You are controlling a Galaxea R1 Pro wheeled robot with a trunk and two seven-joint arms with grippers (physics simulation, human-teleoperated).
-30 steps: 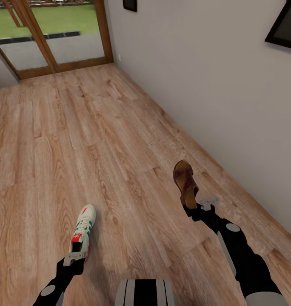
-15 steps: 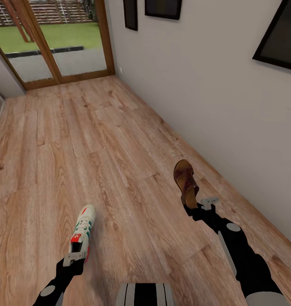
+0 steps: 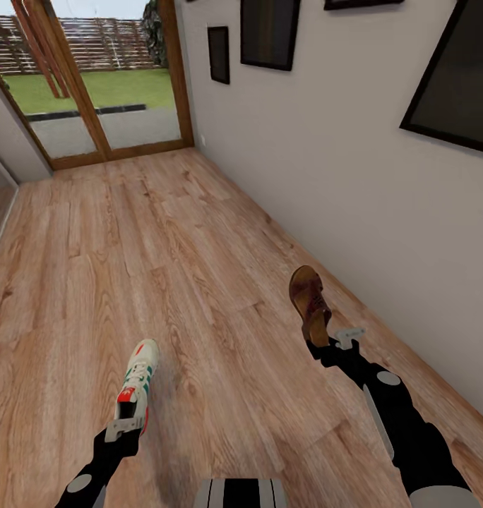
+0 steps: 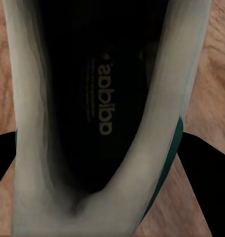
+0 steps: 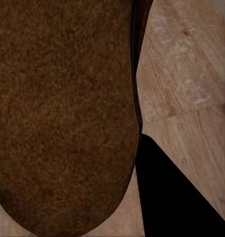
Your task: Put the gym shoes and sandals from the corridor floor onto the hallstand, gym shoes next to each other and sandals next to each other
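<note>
The robot faces down a corridor with a shoe in each arm. The left tool (image 3: pixel 126 425) is closed on the heel of a gym shoe (image 3: pixel 137 384), white with green stripes and a red-orange heel patch, carried toe-forward above the corridor floor (image 3: pixel 128 254). In the left wrist view the gym shoe's dark insole and pale collar sit between the two black fingers (image 4: pixel 208 168). The right tool (image 3: pixel 333 340) grips a brown sandal (image 3: pixel 309 302) by its heel end, toe pointing ahead, close to the grey wall (image 3: pixel 340 141) hung with dark framed pictures (image 3: pixel 270 32). In the right wrist view the sandal's tan insole lies right against the camera, one black finger (image 5: pixel 167 197) beside it.

At the far end stands a wood-framed glass door (image 3: pixel 107 92) with lawn beyond. The hallstand is not among the things ahead, so I judge the robot is in transit with one shoe of each pair.

The risks from here: both shoes are held only at the heel, so a sharp turn or jolt could let one pivot or slip to the floor. The sandal rides near the wall, and a swing that way could knock it loose.
</note>
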